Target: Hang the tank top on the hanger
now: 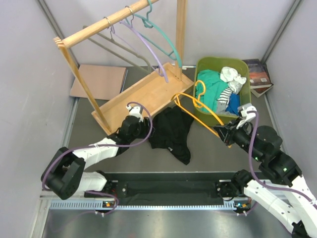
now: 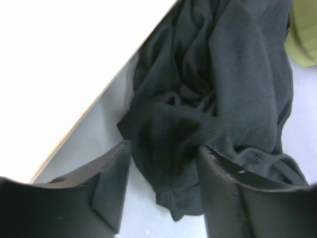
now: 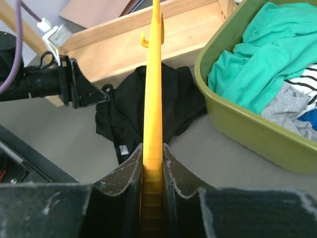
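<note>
The black tank top (image 1: 171, 131) lies crumpled on the grey table beside the wooden rack base. My left gripper (image 1: 149, 131) is at its left edge. In the left wrist view the jaws of this gripper (image 2: 163, 148) stand apart on either side of a fold of the tank top (image 2: 213, 99); the right finger touches the cloth and a gap shows at the left finger. My right gripper (image 1: 221, 132) is shut on the lower bar of the orange hanger (image 1: 198, 106). The hanger (image 3: 153, 89) runs straight out from that gripper (image 3: 153, 146) over the tank top (image 3: 124, 114).
A green basket (image 1: 200, 69) of teal, white and striped clothes stands at the back right, close to the hanger's hook end. The wooden rack's base board (image 1: 148, 91) borders the tank top; teal and lilac hangers hang on its rail. Cardboard (image 1: 96, 79) lies back left, books (image 1: 257, 74) back right.
</note>
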{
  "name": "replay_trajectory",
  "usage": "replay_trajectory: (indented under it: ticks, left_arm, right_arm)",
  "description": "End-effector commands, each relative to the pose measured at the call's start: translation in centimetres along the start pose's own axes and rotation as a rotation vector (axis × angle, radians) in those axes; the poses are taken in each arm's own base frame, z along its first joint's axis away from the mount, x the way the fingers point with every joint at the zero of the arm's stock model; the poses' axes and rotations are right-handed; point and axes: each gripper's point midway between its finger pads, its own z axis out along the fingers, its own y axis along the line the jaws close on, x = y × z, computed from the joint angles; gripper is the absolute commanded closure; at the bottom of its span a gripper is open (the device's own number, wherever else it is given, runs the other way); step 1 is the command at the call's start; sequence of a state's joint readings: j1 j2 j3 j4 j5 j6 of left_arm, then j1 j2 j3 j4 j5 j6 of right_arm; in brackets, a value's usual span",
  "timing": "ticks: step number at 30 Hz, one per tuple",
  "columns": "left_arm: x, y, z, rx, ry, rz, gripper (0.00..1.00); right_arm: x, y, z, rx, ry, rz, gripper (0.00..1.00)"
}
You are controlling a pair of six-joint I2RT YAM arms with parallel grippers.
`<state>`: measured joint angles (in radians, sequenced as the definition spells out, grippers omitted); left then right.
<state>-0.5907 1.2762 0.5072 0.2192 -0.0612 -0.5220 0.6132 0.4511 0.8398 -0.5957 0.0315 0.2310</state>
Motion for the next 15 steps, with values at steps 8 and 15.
replay_trajectory:
  ticks: [8,15]
  left_arm:
    - [-3.7,-1.7,-0.6,0.055,-0.139,-0.008,0.90]
    - [-4.7,-0.7,-2.7,-0.017,-0.131,0.045,1.00]
  right_arm:
    - [1.5,3.6,-2.2,-0.227,0.051,-0.032,1.00]
    - [2.0,5.4,-3.5,-0.340,0.088,-0.059,1.00]
